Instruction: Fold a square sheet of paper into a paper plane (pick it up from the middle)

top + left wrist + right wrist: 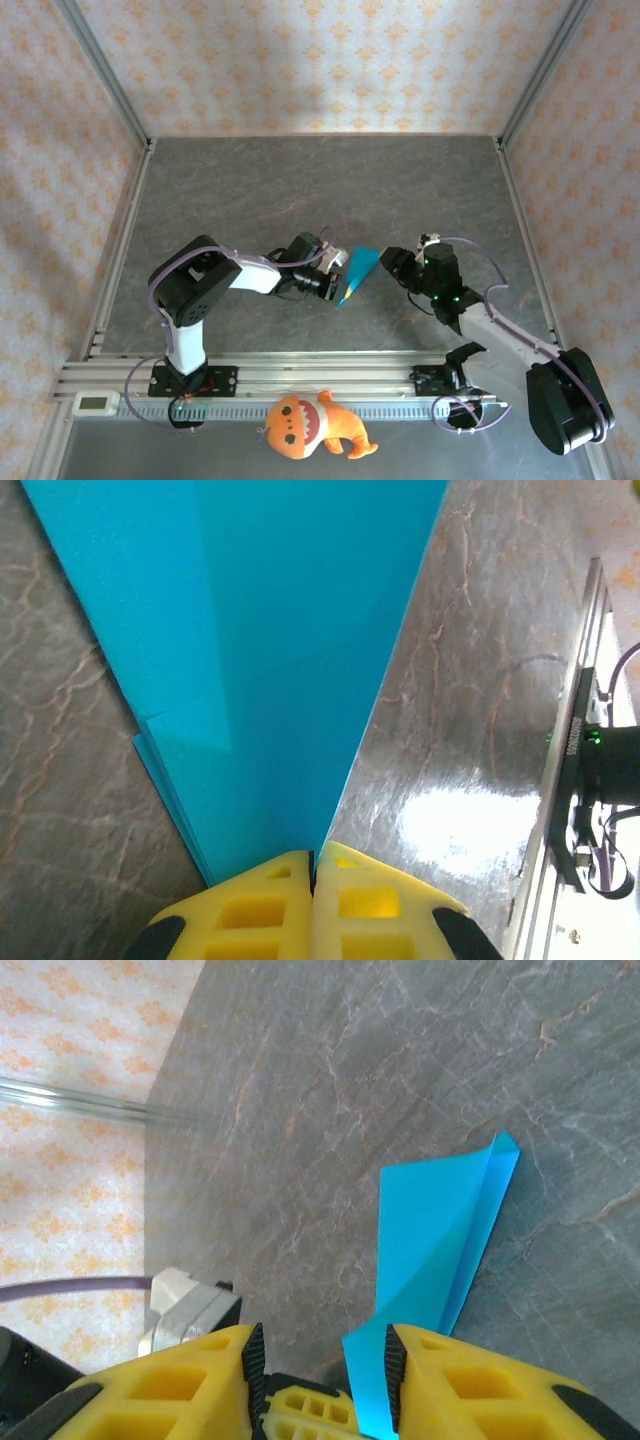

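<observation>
Folded cyan paper [280,660] fans straight out ahead of the left gripper [312,860], which is clamped on its narrow end. The other end lies unclamped beyond the right gripper's [320,1338] parted jaws, ahead of its right-hand finger.

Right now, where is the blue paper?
In the top view, the blue paper is mid-table, pinched by the left hand, with the right hand just to its right.
</observation>
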